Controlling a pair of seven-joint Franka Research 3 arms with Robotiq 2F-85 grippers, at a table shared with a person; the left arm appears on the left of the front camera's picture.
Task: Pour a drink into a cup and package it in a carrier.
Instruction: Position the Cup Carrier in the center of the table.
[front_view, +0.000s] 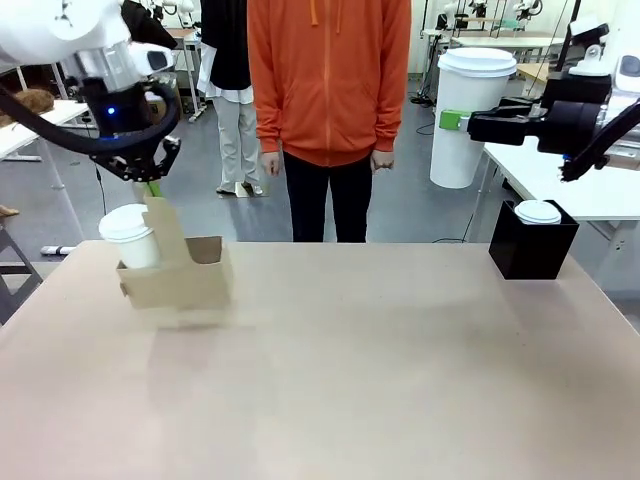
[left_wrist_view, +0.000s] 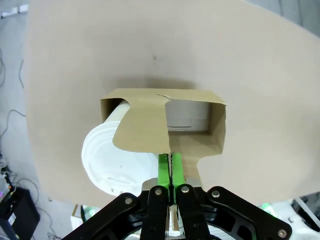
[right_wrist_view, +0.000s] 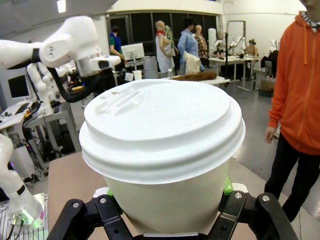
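So the left hand (left_wrist_view: 170, 167) has its fingers pressed flat together on the upright handle panel of the small brown cardboard cup carrier (left_wrist_view: 145, 125). It's hanging in the air over the left side of the table (front_view: 380, 360), close to the left edge, with a soft shadow under it. Makes sense to me: the handle is the one thin bit a narrow pinch can get hold of, and lifting from the middle should keep both pockets fairly level.

One pocket has a tall white paper cup with a white plastic lid (left_wrist_view: 115, 155) in it, sitting upright on the side towards the table's left edge. From the front, the other pocket looks empty.

The right hand (right_wrist_view: 167, 200) is clamped around the body of a second white lidded paper cup (right_wrist_view: 160, 130), a finger on each side just below the lid. It's held upright, high up off the right side of the table. My guess is that one's meant for the free pocket, and gripping the wall rather than the lid keeps it from popping off.

A black box (front_view: 530, 250) sits at the far right corner with a white lid (front_view: 538, 212) showing on top. Every cup is lidded, so I can't tell what's inside any of them.

A person in an orange hoodie (front_view: 330, 80) stands at the far edge, arms down.
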